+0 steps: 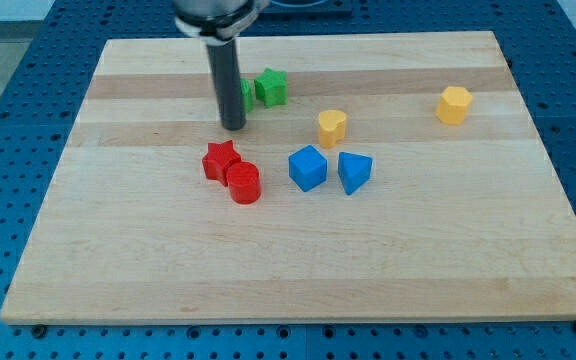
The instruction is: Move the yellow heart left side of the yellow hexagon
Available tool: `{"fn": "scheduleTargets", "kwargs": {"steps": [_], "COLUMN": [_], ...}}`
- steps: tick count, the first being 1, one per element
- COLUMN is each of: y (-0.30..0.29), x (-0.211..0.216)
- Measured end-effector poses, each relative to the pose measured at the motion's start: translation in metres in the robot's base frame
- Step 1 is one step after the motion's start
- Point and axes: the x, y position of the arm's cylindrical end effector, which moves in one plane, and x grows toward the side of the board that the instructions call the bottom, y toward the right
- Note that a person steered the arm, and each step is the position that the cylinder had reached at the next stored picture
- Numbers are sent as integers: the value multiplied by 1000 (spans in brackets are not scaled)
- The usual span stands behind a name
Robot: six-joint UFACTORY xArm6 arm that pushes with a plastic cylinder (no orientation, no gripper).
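Note:
The yellow heart (332,125) lies near the board's middle, a little above the blue blocks. The yellow hexagon (454,105) lies toward the view's upper right, well to the right of the heart. My tip (233,127) rests on the board to the left of the heart, about a hundred pixels away, just above the red star (220,160). The rod partly hides a green block (246,96) behind it.
A green star (271,87) sits right of the rod. A red cylinder (243,184) touches the red star's lower right. A blue cube (308,168) and a blue triangular block (354,171) lie below the heart. The wooden board (118,260) sits on a blue perforated table.

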Motion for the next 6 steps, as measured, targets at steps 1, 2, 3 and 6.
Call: {"fn": "scheduleTargets", "kwargs": {"steps": [1,2,3,6], "y": [21,84,140,128], "x": [7,7,7,29]}}
